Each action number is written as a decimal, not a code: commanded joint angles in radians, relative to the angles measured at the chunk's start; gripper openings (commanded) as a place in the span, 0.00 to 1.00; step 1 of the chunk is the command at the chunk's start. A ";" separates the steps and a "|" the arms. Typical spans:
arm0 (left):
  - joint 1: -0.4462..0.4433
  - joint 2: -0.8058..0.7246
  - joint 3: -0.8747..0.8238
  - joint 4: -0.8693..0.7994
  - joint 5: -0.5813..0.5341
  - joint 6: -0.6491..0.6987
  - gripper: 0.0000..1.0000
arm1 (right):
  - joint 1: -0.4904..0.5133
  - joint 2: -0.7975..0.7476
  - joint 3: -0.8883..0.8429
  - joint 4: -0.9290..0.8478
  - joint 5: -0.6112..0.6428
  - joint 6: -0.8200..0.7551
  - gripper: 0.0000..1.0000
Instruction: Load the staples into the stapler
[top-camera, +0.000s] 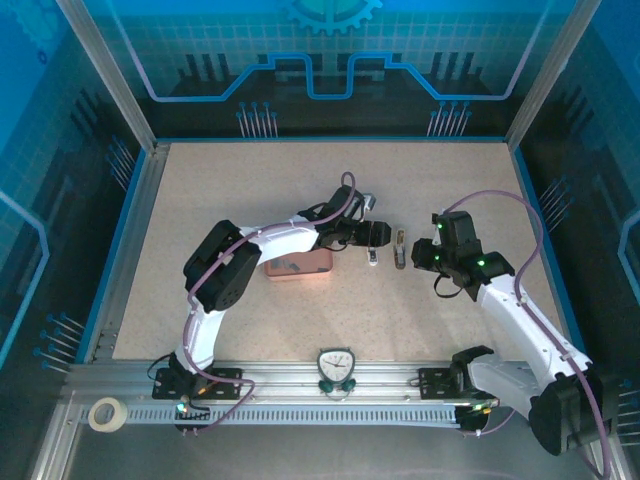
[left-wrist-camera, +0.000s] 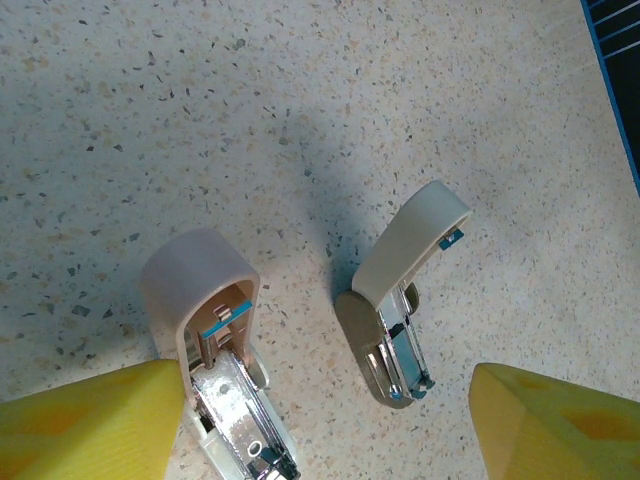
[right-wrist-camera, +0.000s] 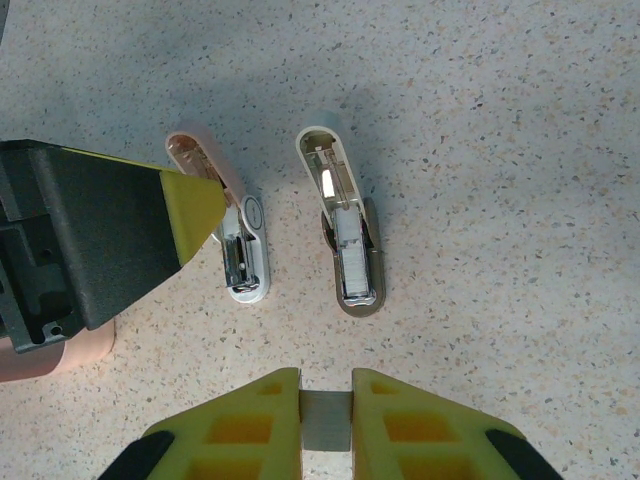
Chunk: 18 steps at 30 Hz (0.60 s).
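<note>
The stapler, white with a pale pink lid, lies hinged open on the table; its empty metal channel faces up. My left gripper is open and low over it, one yellow finger against the pink lid. My right gripper is shut on a short grey strip of staples, held a little short of both staplers. From above, the left gripper and the right gripper face each other across the stapler.
A second, beige stapler lies open just right of the pink one, a pale strip of staples in its channel. It also lies between my left fingers. A salmon-pink tray sits under the left arm. A timer stands at the near edge.
</note>
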<state>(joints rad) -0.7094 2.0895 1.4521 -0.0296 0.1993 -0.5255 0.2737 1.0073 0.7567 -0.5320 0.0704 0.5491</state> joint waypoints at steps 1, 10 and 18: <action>-0.008 0.012 0.037 0.008 0.022 -0.001 0.76 | -0.016 -0.016 -0.004 -0.025 0.003 0.011 0.16; -0.001 -0.025 0.020 0.013 0.016 0.015 0.76 | -0.006 0.005 0.016 -0.029 -0.015 0.014 0.16; 0.053 -0.177 -0.118 0.037 -0.021 0.037 0.78 | 0.060 0.101 0.083 -0.038 0.022 -0.003 0.16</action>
<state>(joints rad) -0.6842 2.0052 1.3731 -0.0135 0.1978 -0.5175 0.3050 1.0817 0.7925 -0.5503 0.0746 0.5488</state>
